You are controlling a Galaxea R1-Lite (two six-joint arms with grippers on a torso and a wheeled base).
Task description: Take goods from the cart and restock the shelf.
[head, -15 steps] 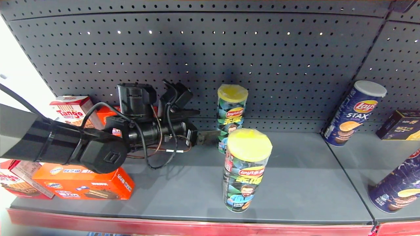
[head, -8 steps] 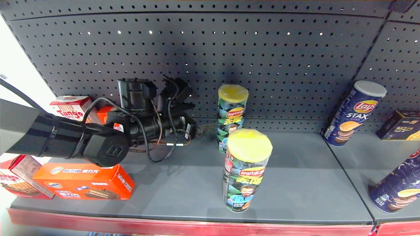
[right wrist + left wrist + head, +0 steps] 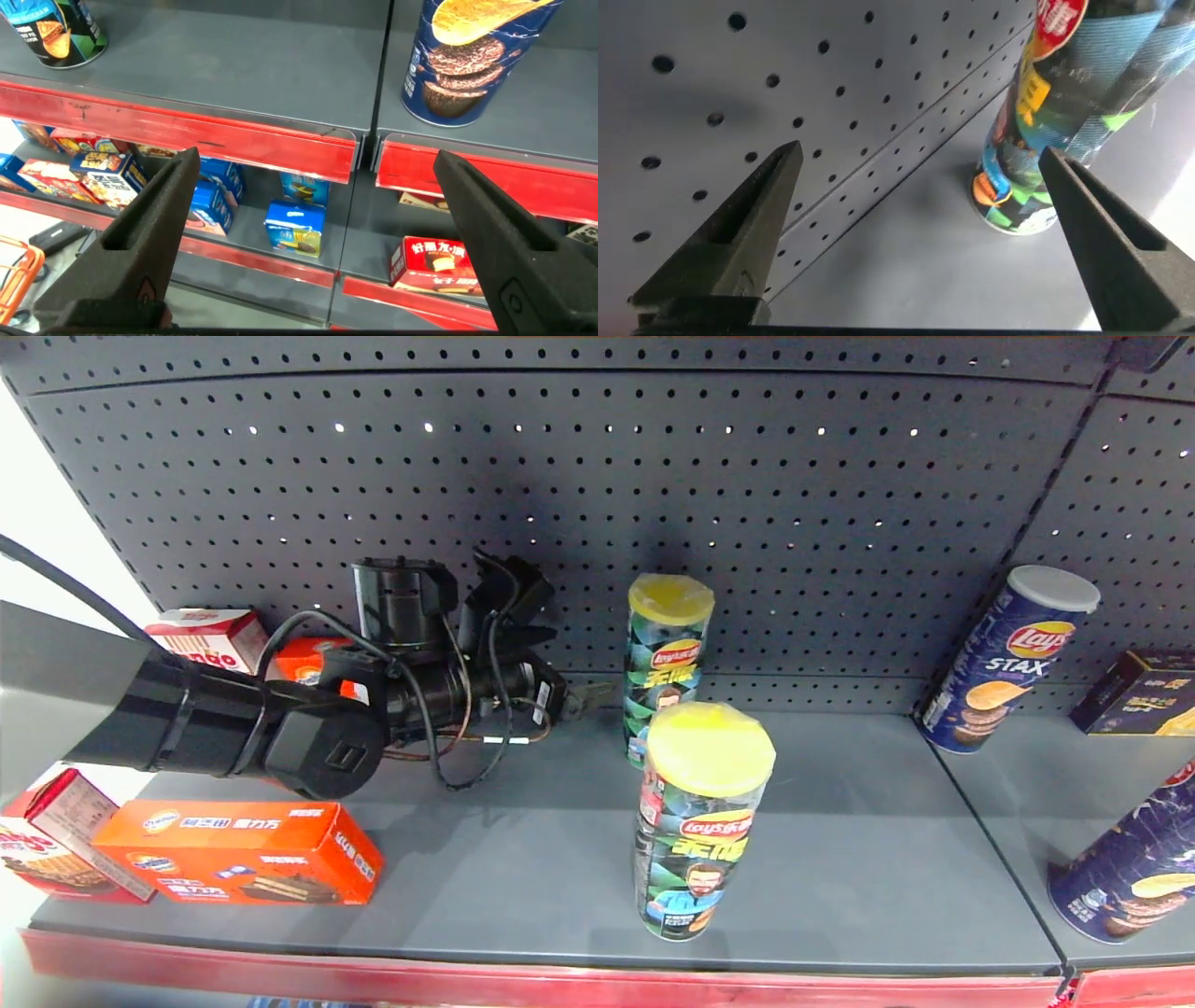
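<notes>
**Cans.** The rear can (image 3: pixel 667 663) stands upright with its long axis vertical and its yellow lid up. It stands against the back panel (image 3: pixel 653 476), about midway along the back edge of the shelf (image 3: pixel 840 859). The front can (image 3: pixel 700 821) is also upright with its lid up. It stands before the rear can, nearer the front edge and apart from it.

**Left gripper** (image 3: pixel 588 695). It lies low along the back edge and points sideways at the rear can's lower half. In the wrist view the left gripper (image 3: pixel 920 157) has its fingers spread wide with nothing between them. The rear can (image 3: pixel 1046 140) stands beyond one fingertip, and contact cannot be judged.

**Right gripper** (image 3: pixel 318 161). Its fingers are spread and hold nothing. It hangs out before the red rail (image 3: pixel 234 121) on the shelf's front edge.

**Hidden or cut off.**
- The front can's lid covers the rear can's base in the head view.
- The left arm covers part of the boxes at the left back corner.
- The dark can (image 3: pixel 1130 882), which is upright, is cut off at the right.

**Open room.**
- Bare shelf runs from the cans rightward to the blue can (image 3: pixel 1008 658).
- Bare shelf also lies between the orange box (image 3: pixel 233 854) and the front can.
</notes>
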